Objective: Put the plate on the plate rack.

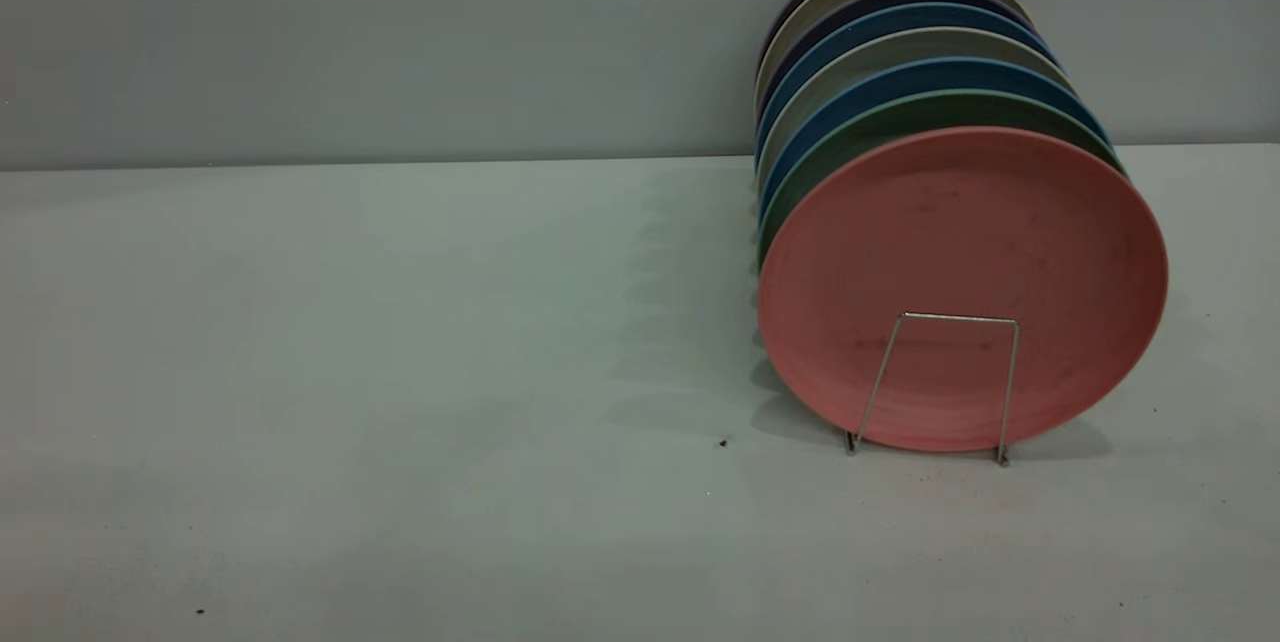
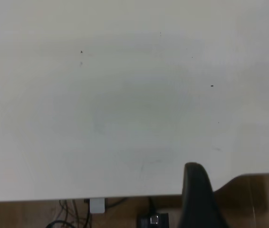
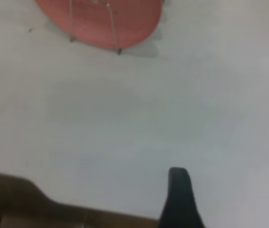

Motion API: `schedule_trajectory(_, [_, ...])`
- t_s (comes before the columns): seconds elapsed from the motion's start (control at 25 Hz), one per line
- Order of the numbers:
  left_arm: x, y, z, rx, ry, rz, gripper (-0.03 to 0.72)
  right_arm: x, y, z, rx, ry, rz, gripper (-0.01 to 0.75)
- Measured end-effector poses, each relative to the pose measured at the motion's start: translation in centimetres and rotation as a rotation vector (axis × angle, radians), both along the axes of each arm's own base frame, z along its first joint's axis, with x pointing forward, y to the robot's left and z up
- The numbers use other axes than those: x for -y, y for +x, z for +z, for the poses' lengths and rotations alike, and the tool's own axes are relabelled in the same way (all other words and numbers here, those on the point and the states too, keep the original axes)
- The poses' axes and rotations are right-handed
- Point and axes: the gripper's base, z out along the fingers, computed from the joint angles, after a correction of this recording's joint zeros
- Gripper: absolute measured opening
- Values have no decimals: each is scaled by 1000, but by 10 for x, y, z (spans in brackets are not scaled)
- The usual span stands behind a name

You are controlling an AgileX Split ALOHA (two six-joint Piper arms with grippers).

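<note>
The salmon-pink plate stands upright on edge at the front of the plate rack, just behind its front silver wire loop. The right wrist view shows the plate's lower part and the wire loop far off across the table. My right gripper is only partly in view, low near the table's edge, far from the plate and touching nothing. My left gripper is also only partly in view, over the table's near edge, with only bare table before it. Neither arm shows in the exterior view.
Several more plates stand upright in the rack behind the pink one: a teal-green plate, then blue and beige ones. The white table meets a grey wall at the back. Cables and floor lie beyond its edge.
</note>
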Motion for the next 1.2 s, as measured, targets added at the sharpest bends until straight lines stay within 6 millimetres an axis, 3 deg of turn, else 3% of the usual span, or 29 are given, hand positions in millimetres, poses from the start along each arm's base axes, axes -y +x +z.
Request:
schedule_trajectory(0.32, [0,-18,-1,134,-3,-1,486,0,-19,0,135,1,-13,585])
schedule_trajectory(1.2, [-1,-20,-1,145,-2,-2,486,0,-20,0,138,1,-13,583])
